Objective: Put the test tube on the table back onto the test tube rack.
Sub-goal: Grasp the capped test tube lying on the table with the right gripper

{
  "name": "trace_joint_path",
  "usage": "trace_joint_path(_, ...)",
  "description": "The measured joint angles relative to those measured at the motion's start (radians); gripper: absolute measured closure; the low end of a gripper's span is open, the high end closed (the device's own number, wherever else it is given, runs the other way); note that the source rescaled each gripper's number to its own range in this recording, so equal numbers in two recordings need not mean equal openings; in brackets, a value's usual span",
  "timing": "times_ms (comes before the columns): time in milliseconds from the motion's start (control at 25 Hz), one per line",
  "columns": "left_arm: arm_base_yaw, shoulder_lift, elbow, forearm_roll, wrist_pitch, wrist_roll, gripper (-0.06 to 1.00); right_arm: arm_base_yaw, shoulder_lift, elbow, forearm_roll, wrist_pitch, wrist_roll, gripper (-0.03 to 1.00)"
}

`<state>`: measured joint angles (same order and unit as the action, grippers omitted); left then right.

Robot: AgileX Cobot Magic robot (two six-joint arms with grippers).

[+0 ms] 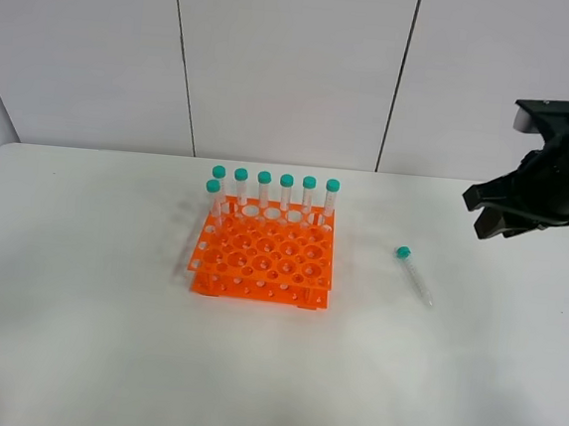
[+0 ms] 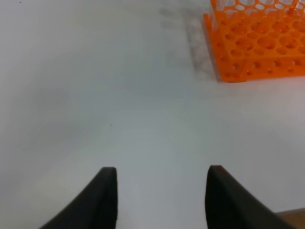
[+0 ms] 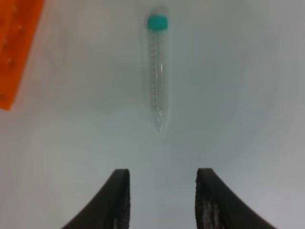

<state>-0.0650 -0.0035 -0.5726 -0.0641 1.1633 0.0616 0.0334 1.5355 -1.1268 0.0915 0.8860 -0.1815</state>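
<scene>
Slim clear teal-capped test tube (image 1: 415, 275) flat on white matte bench (image 1: 77, 305) toward right edge | orange square plastic rack (image 1: 264, 256) mid-bench | right pincer (image 3: 162, 179) spread | left pincer (image 2: 161, 174) spread

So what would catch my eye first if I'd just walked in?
The bright orange plastic test tube rack sits mid-table, seven clear teal-capped tubes standing along its far side. Right of it, apart, one slim clear test tube with a teal-green cap lies flat on the white table. The black right gripper hangs open above the table's right side.
</scene>
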Motion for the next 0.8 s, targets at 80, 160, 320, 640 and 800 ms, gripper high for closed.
trace_joint_path(80,0.0,0.0,0.0,0.0,0.0,0.0,-0.06,0.0,0.048,0.0,0.0,-0.014,-0.001,0.3)
trace_joint_path(160,0.0,0.0,0.0,0.0,0.0,0.0,-0.06,0.0,0.097,0.0,0.0,-0.027,-0.001,0.3)
trace_joint_path(320,0.0,0.0,0.0,0.0,0.0,0.0,-0.06,0.0,0.182,0.0,0.0,-0.052,-0.013,0.3)
trace_joint_path(640,0.0,0.0,0.0,0.0,0.0,-0.001,-0.06,0.0,0.321,-0.004,0.0,-0.148,-0.043,0.3)
trace_joint_path(800,0.0,0.0,0.0,0.0,0.0,-0.001,-0.06,0.0,0.392,-0.029,0.0,-0.183,-0.047,0.3)
